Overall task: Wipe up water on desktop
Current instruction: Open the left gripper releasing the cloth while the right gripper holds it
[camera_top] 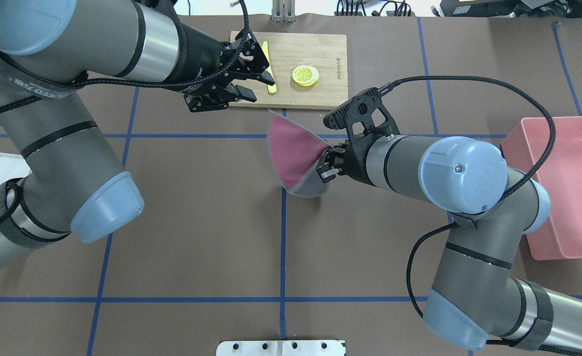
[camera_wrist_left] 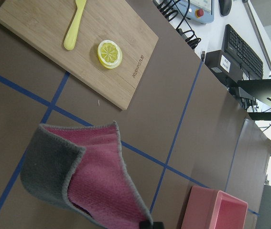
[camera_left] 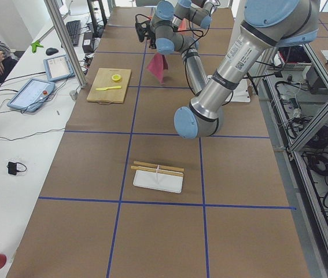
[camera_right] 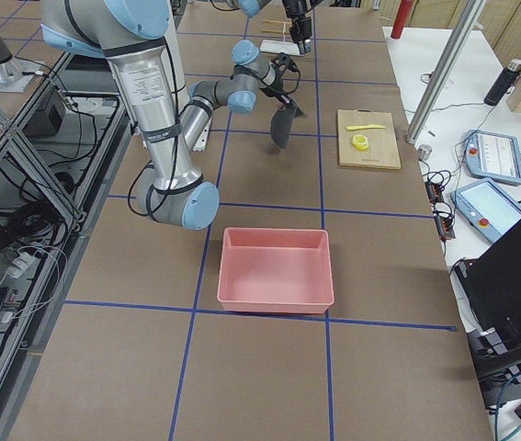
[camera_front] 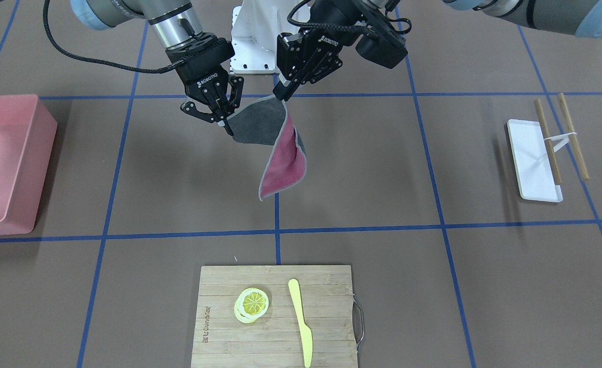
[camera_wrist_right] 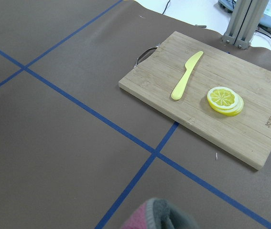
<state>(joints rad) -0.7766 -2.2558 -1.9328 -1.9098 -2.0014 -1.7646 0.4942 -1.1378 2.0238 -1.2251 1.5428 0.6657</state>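
Pinching one corner of the pink-and-grey cloth point(camera_front: 280, 171), the right gripper point(camera_front: 224, 121) had both fingers clamped on the fabric. Rest of cloth hung folded below & beside it. Couldn't tell whether the lowest tip touched the desktop point(camera_front: 178, 179), which lay flat under both tools, brown w/ blue tape lines. Left gripper point(camera_front: 301, 82) sat just beside the right one, fingers spread apart. In front view one fingertip looked close to cloth's top edge, but overhead view showed it apart from the cloth. Beyond both grippers, away from robot base, lay a bamboo cutting board point(camera_front: 326, 306) w/ lemon slices point(camera_front: 253, 302) & a yellow plastic knife point(camera_front: 301, 322) on it. Pink bin point(camera_front: 42, 168) stood well out on the right gripper's side. White tray point(camera_front: 528, 153) stood well out on the left gripper's side, w/ wooden chopsticks point(camera_front: 547, 140), one lying across the tray, the other just beside it.
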